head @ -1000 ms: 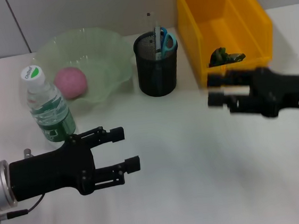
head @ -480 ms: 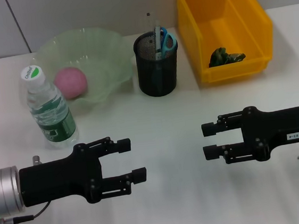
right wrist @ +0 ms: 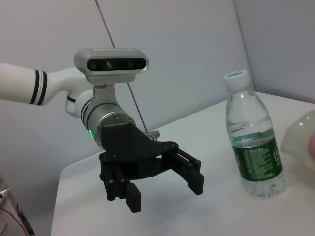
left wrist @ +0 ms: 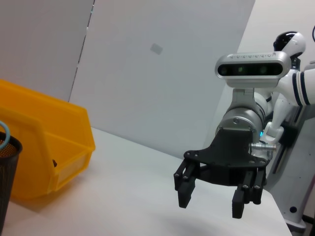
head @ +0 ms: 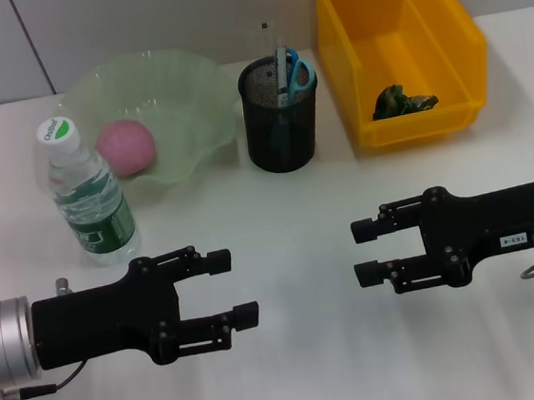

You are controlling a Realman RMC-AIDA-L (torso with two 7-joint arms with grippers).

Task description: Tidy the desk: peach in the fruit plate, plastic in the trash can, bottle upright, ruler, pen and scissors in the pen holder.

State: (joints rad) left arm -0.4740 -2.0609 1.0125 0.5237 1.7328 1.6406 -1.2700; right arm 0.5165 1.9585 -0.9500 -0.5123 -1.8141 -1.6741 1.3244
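Black left pincer [head: 233,286] agape, right pincer [head: 365,252] agape, level, facing

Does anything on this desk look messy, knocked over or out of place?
Nothing stands out. The bottle stands upright, the peach sits in the fruit plate, and the left gripper and right gripper hang open, holding nothing.

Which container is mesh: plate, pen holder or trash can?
The black pen holder, between the translucent green fruit plate and the solid yellow trash can.

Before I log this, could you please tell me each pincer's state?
Left pincer: open, holding nothing.
Right pincer: open, holding nothing.
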